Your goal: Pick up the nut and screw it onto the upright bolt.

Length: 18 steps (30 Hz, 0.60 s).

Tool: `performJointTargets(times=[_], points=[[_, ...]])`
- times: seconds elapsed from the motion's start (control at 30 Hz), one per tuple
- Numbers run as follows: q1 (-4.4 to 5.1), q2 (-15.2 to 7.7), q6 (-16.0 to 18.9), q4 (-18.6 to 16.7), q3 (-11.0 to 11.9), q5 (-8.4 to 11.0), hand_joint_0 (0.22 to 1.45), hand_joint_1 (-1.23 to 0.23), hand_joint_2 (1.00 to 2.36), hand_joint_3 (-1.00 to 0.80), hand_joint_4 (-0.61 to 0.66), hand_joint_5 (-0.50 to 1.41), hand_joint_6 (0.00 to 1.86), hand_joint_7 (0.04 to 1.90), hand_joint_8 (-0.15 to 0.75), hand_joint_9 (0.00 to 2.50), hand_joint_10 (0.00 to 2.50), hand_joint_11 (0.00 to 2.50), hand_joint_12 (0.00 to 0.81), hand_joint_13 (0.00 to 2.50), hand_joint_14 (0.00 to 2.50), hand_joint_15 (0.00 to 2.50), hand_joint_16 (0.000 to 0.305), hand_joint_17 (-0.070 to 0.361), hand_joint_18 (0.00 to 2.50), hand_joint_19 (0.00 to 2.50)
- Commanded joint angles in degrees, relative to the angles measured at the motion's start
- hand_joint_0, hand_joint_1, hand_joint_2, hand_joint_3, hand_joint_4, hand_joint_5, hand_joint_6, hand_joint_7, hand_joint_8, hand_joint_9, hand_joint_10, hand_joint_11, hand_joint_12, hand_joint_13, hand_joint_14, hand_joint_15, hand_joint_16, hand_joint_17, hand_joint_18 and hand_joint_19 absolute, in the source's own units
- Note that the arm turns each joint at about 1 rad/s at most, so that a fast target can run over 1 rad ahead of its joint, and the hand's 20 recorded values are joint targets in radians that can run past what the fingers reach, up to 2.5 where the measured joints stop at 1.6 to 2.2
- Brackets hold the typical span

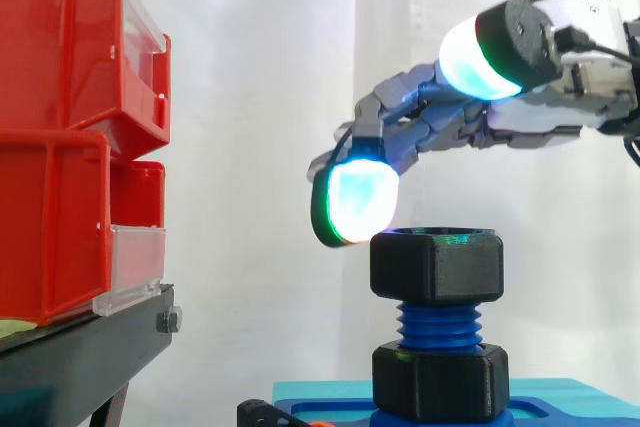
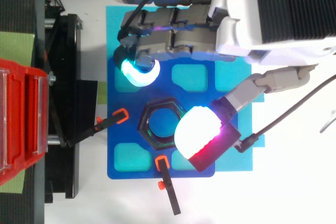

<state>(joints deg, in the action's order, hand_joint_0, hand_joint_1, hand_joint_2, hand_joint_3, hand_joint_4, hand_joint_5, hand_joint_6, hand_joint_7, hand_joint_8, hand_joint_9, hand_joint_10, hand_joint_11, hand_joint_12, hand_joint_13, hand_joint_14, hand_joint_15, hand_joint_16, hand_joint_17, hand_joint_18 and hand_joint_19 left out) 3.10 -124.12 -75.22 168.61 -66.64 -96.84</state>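
Observation:
A black hex nut [image 1: 437, 265] sits on top of the upright blue bolt [image 1: 438, 325], several threads above a second black hex piece [image 1: 440, 381] at the bolt's foot. From above, the nut [image 2: 152, 129] shows as a hexagonal ring in the middle of the blue base plate [image 2: 125, 132]. My hand [image 1: 545, 122] hovers over it with relaxed, spread fingers, holding nothing. One glowing fingertip [image 1: 352, 202] hangs just above and left of the nut's top edge. The thumb pad [image 2: 198, 131] is well above the nut and covers its right side in the top view.
Red bins [image 1: 70, 147] are stacked on a black stand [image 1: 85, 347] to the left. Two black clamps with orange tips [image 2: 121, 115] [image 2: 161, 161] hold the plate, which lies on a turquoise sheet [image 2: 231, 156]. White curtain behind.

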Motion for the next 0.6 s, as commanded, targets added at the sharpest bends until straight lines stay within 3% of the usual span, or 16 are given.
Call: performJointTargets(times=[0.0, 0.13, 0.3, 0.47, 0.57], points=[[-0.29, 0.0, -0.4, 6.6, 2.6, -1.07, 0.47, -0.08, 1.0, -0.5, 0.17, -0.18, 0.5, 0.72, 0.25, 0.49, 0.0, 0.0, 0.358, 0.12, 0.0, 0.0, 0.056, 0.127, 0.0, 0.0], [0.07, 0.0, -0.5, 7.4, 3.3, -0.89, 0.46, -0.06, 1.0, -0.5, 0.15, -0.19, 0.5, 0.65, 0.234, 0.41, 0.0, 0.0, 0.359, 0.08, 0.0, 0.0, 0.058, 0.131, 0.0, 0.0], [0.68, -0.2, -0.3, 5.6, 2.5, -0.63, 0.46, -0.02, 1.0, -0.5, 0.14, -0.2, 0.5, 0.63, 0.22, 0.3, 0.0, 0.0, 0.359, 0.02, 0.0, 0.0, 0.059, 0.133, 0.0, 0.0], [1.82, -0.2, 0.2, 0.0, -1.1, 0.69, 0.46, 0.0, 1.0, -0.5, 0.13, -0.21, 0.5, 0.62, 0.218, 0.27, 0.0, 0.0, 0.355, 0.0, 0.0, 0.0, 0.059, 0.133, 0.0, 0.0], [2.35, -0.2, 0.9, -2.8, -2.2, 1.39, 0.46, 0.01, 1.0, -0.5, 0.13, -0.21, 0.5, 0.62, 0.217, 0.26, 0.0, 0.0, 0.356, 0.0, 0.0, 0.0, 0.059, 0.133, 0.0, 0.0]])
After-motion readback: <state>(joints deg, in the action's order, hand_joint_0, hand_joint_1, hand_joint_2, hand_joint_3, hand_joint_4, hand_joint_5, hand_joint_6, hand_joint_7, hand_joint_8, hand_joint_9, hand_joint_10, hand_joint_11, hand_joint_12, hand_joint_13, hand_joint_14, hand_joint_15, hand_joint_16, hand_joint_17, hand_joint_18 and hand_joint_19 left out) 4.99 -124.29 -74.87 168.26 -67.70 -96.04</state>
